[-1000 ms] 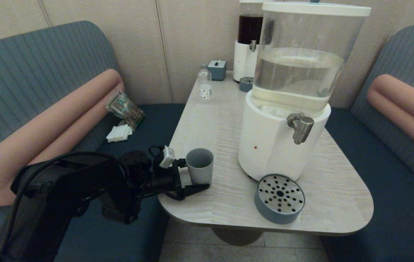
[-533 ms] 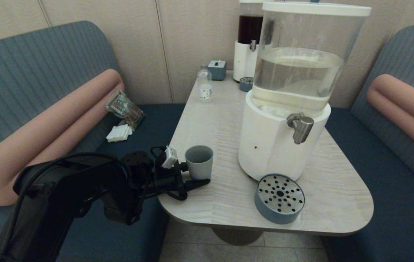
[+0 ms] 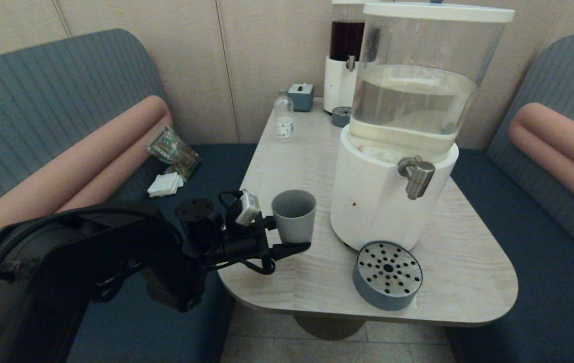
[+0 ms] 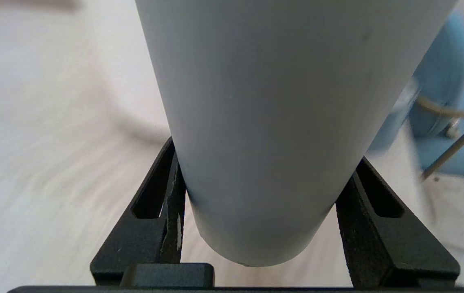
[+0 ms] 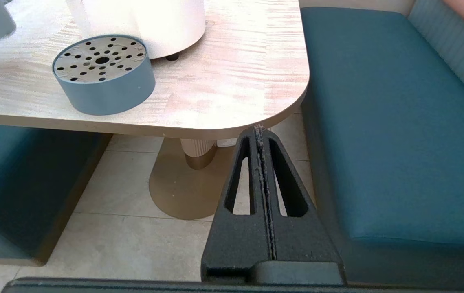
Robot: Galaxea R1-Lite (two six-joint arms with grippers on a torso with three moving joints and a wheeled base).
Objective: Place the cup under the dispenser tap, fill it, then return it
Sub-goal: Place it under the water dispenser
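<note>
Grey-blue cup (image 3: pixel 294 216) clamped in left gripper (image 3: pixel 287 237), left of dispenser tap (image 3: pixel 416 174), lifted off table (image 3: pixel 292 166). Keep upright, carry level, centre under spout above drip tray (image 3: pixel 387 275). Right gripper (image 5: pixel 261 134) pressed together, parked below table edge.

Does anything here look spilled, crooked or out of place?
Nothing is spilled. The odd bits lie off the table: a crumpled wrapper and white napkins sit on the left bench seat. The left gripper holds the cup upright, and the drip tray sits slightly left of the dispenser tap.
</note>
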